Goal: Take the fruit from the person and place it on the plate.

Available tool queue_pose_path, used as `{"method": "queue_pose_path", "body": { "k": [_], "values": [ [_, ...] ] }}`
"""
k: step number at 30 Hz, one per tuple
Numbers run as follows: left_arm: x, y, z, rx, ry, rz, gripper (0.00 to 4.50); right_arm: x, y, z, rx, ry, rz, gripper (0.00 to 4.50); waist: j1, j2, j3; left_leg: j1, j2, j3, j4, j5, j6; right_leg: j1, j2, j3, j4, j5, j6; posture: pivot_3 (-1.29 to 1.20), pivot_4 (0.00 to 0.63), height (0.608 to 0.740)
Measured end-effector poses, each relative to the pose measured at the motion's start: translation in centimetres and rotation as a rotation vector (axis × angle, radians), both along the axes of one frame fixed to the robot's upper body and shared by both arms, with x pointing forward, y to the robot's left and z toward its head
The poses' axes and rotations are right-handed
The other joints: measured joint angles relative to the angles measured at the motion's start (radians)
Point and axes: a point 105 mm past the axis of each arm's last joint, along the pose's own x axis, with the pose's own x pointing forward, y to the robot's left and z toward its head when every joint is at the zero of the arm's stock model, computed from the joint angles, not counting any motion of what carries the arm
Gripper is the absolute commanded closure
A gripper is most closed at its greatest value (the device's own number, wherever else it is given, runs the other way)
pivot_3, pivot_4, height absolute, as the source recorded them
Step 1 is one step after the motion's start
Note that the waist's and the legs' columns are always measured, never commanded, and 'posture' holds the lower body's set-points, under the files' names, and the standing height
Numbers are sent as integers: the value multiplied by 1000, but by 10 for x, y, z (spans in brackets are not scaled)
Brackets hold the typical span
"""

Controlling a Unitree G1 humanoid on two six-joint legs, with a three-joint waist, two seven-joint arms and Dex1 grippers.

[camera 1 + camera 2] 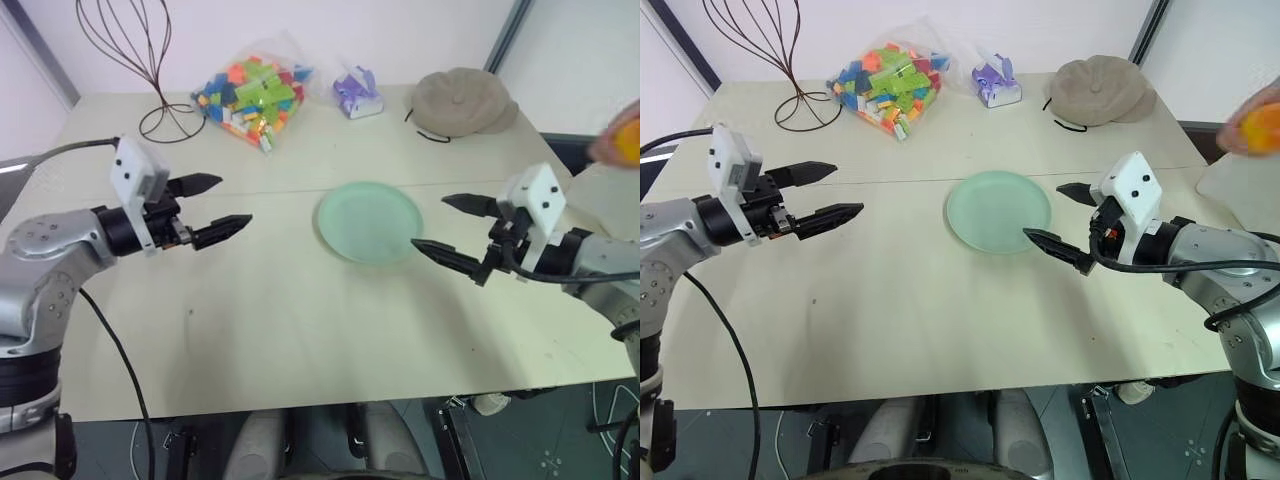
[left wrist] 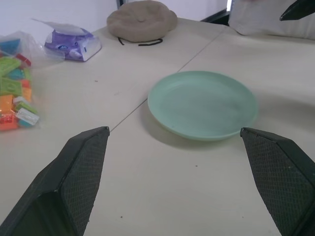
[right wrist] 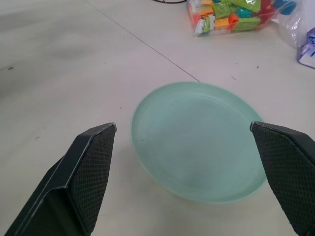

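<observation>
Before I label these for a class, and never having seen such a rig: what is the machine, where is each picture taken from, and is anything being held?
It is a humanoid robot with two arms, each ending in a two-fingered black tool. Two pictures come from cameras in its head, looking down over the table. The other two come from cameras on the wrists, looking out between that arm's own fingers.

The left tool and the right tool both hover open above the table, holding nothing. Between them lies the pale green plate, with nothing on it. Farther back are a bag of coloured blocks, a small purple packet, a tan cloth hat and a wire stand.

At the far right edge, a blurred orange-red fruit is coming in, apparently in a person's hand. It has not reached the robot.
</observation>
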Motion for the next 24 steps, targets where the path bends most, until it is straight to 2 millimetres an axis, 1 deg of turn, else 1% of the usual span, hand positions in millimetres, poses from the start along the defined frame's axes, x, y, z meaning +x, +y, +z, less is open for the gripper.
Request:
{"method": "queue_pose_path", "body": {
  "k": [24],
  "values": [
    [2, -2, -1, 0, 6, -5, 43, -1, 1, 2, -3, -16, -10, 0, 0, 0, 0, 0, 0, 0, 0, 0, 0, 0, 0, 0, 0, 0, 0, 0, 150, 740]
  ]
}}
